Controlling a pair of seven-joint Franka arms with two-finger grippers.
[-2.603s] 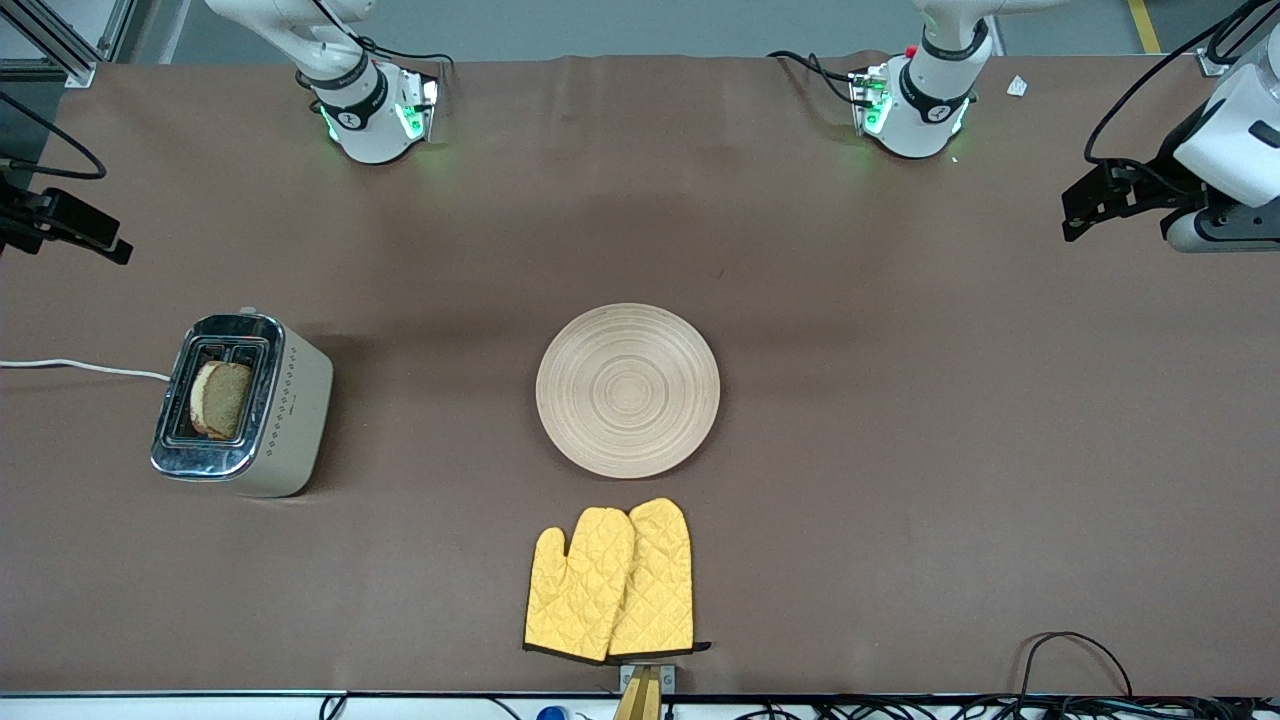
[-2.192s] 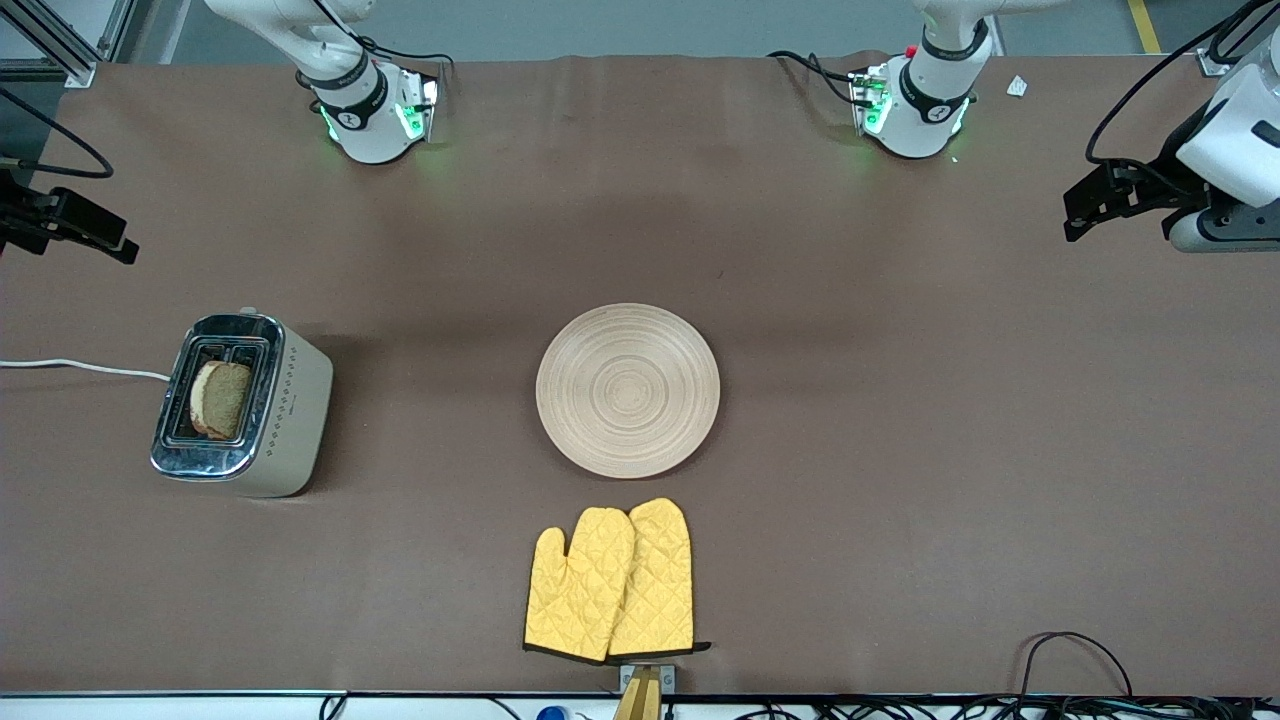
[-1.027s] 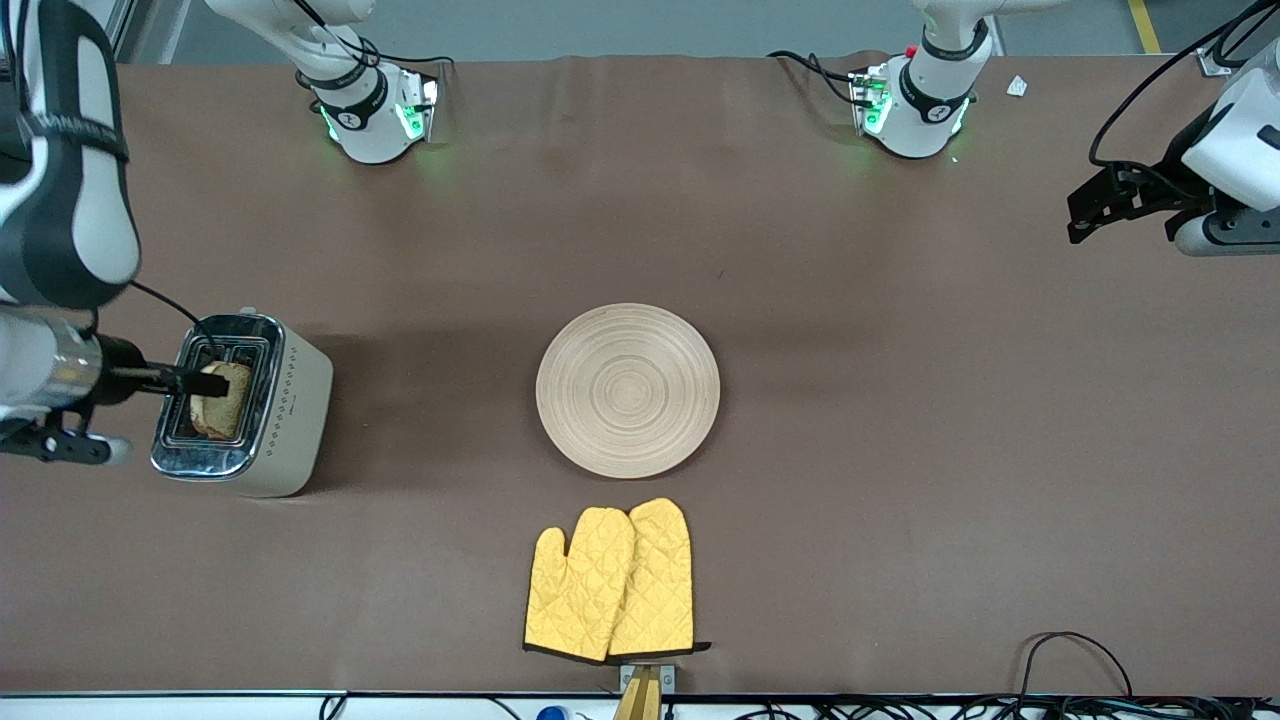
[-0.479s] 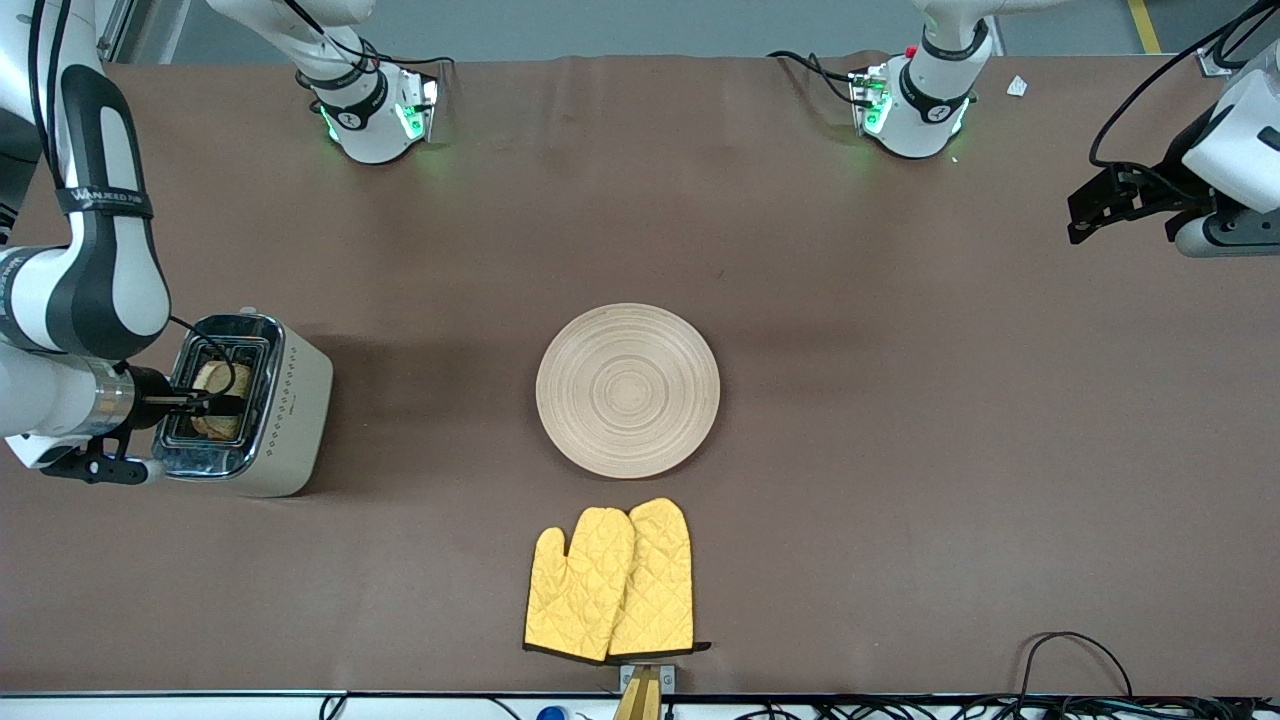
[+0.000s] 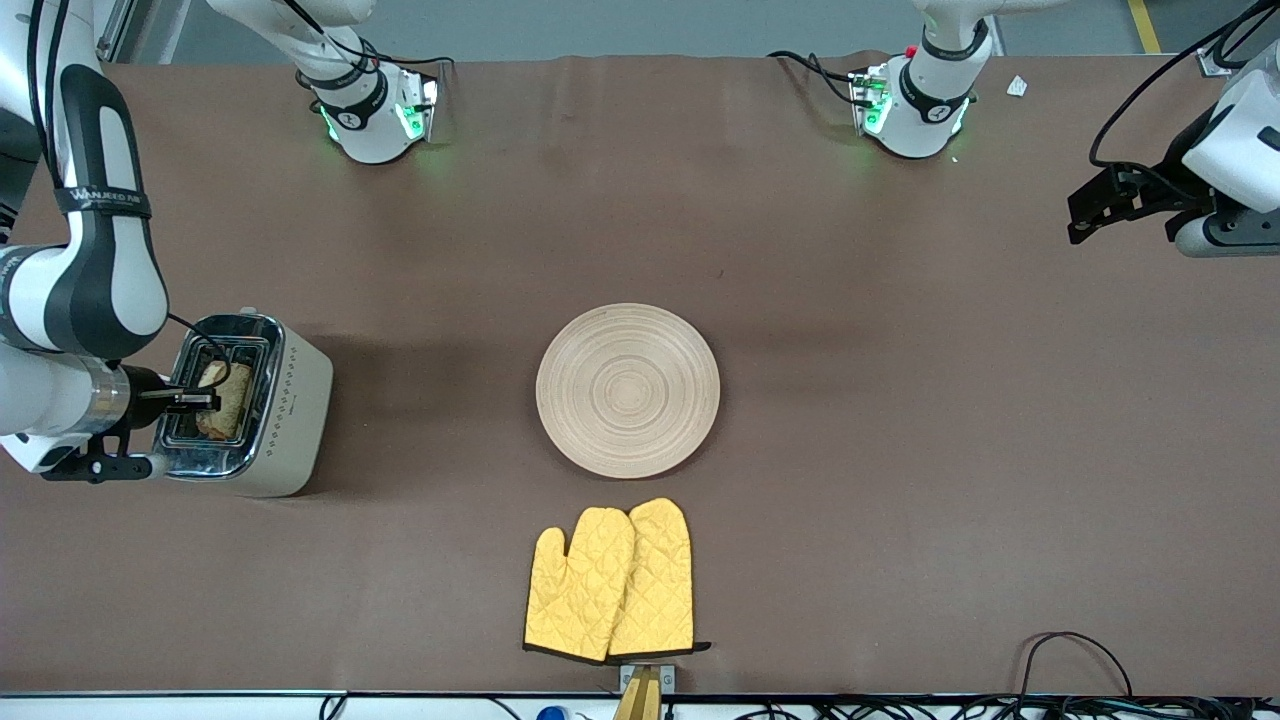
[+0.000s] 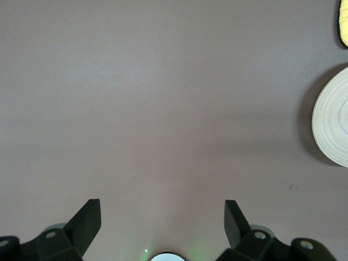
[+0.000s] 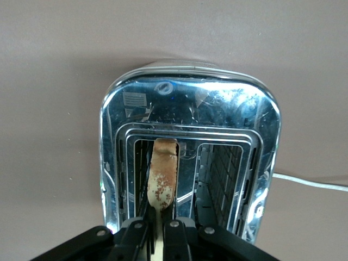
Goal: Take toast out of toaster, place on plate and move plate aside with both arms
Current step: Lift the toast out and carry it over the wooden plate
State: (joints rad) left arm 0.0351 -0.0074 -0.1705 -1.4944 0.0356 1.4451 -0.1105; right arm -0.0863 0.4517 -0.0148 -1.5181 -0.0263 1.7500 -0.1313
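The toast (image 5: 226, 396) stands in a slot of the silver toaster (image 5: 272, 420) at the right arm's end of the table. My right gripper (image 5: 205, 401) is over the toaster, shut on the toast's upper edge; the right wrist view shows both fingers pressed on the slice (image 7: 162, 179) above the slot. The round pale wooden plate (image 5: 627, 390) lies bare at the table's middle; its edge shows in the left wrist view (image 6: 333, 124). My left gripper (image 5: 1090, 213) waits open above the left arm's end of the table, fingertips (image 6: 87, 222) wide apart.
A pair of yellow oven mitts (image 5: 610, 582) lies nearer the front camera than the plate. The toaster's white cord (image 5: 70, 366) runs off the table edge. Cables hang along the front edge.
My right arm swung in from the table's end to the toaster, lowered its gripper to the toast's upper edge and closed on it. The left arm stayed nearly still.
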